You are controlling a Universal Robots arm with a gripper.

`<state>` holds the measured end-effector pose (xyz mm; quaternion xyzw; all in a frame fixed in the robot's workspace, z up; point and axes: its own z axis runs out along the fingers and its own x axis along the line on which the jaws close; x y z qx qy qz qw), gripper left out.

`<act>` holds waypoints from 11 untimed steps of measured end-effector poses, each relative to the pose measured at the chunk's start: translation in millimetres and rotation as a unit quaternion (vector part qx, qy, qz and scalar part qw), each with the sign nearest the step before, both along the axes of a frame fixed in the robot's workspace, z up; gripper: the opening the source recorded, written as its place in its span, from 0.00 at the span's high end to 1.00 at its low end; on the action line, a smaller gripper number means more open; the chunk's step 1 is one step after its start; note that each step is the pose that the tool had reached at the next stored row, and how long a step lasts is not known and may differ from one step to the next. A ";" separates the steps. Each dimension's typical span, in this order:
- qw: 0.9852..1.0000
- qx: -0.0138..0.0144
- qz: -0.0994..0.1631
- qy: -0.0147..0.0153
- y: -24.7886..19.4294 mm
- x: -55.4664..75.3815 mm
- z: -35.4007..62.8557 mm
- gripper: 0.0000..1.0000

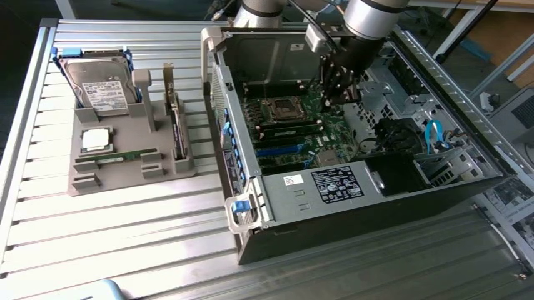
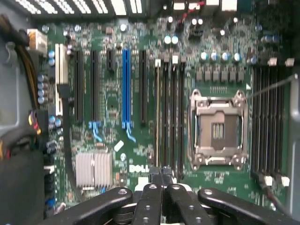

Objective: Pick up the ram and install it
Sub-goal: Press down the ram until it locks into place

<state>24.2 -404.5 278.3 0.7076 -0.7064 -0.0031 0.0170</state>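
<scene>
An open computer case (image 1: pixel 334 212) sits beside a hard drive (image 1: pixel 99 90) on a grey holder (image 1: pixel 125 172).

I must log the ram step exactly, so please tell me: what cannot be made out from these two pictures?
- Wrist view: what lies right beneath the shut gripper fingertips; the fingers themselves cover that spot.
- Exterior view: the part of the motherboard right beneath the gripper; its dark body hides it.
- Exterior view: the text on the hard drive label; too small.

Ribbed matt metal table (image 1: pixel 125 219); grey plastic holder (image 1: pixel 125 165).
</scene>
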 end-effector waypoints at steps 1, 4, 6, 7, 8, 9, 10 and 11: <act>1.000 0.000 0.000 0.001 0.0 4.1 0.0 0.89; 1.000 0.000 0.000 0.004 0.1 16.4 0.1 0.89; 1.000 0.001 0.000 0.006 0.2 25.7 0.0 0.89; 1.000 0.001 0.000 0.007 0.3 32.7 0.1 0.89; 1.000 0.001 0.000 0.008 0.4 37.1 0.0 0.89; 1.000 0.001 0.000 0.009 0.4 40.0 0.0 0.89; 1.000 0.001 0.000 0.010 0.5 42.5 0.0 0.89; 1.000 0.002 0.000 0.010 0.6 42.8 0.0 0.89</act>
